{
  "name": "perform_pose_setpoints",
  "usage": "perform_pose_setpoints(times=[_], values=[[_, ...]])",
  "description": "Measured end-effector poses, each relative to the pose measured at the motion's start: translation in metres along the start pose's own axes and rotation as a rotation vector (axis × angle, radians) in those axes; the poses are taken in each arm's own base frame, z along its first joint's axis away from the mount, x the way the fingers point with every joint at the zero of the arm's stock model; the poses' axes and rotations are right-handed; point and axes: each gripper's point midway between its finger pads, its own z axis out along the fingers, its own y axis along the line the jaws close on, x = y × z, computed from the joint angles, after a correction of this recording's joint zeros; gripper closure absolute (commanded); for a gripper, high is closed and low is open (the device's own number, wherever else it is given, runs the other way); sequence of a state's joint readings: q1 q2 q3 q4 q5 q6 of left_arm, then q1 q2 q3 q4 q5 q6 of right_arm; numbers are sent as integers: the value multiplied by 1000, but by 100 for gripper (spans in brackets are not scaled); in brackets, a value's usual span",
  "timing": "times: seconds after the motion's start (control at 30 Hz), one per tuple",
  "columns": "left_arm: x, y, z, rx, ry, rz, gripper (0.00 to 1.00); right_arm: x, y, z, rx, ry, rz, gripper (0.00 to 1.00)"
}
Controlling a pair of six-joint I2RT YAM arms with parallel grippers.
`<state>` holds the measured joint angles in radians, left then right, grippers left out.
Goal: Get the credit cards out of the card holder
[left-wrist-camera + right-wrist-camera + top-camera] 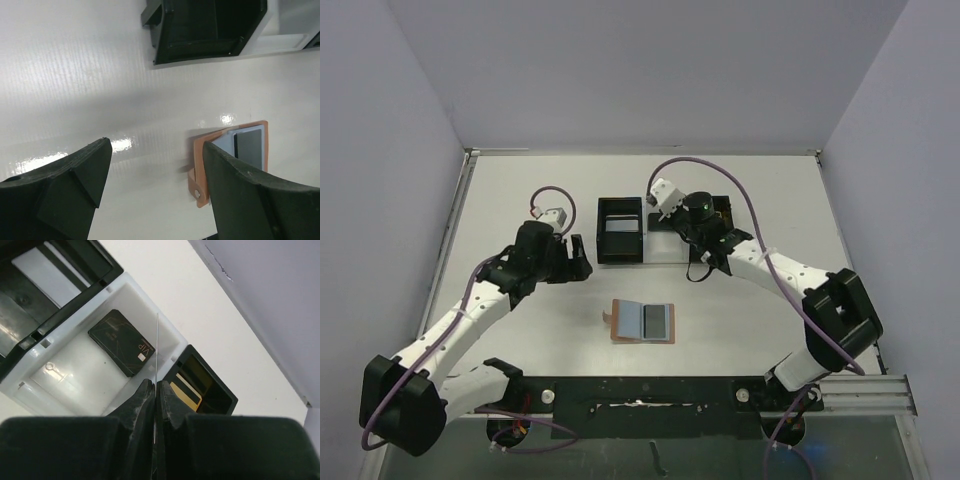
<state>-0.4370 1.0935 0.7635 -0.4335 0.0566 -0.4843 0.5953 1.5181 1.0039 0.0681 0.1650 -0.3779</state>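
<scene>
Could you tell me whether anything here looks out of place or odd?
Nothing spilled or damaged. One oddity: a small key-shaped mark shows in the floor of the tray's white compartment beside the black card; I cannot tell what it is. The card holder lies open, one card still inside.

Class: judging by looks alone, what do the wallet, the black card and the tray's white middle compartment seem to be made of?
Wallet: probably leather or an imitation, with a matte tan outside and a pale blue lining.
Black card: likely plastic, with a smooth satin face and gold print.
Tray middle: seemingly moulded white plastic, with a soft sheen on its floor.
</scene>
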Motion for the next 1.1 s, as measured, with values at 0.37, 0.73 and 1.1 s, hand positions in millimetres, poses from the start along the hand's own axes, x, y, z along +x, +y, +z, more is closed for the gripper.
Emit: perform_pose_setpoints(times=[0.37, 0.73, 1.1], values=[[-14, 12, -16, -64, -88, 24, 26, 36, 29, 42, -48, 96, -216, 100], [-15, 16, -16, -82, -90, 25, 26, 46, 26, 74, -54, 105, -286, 100], [-14, 21, -14, -109, -88, 25, 26, 55, 27, 104, -65, 117, -377, 93]])
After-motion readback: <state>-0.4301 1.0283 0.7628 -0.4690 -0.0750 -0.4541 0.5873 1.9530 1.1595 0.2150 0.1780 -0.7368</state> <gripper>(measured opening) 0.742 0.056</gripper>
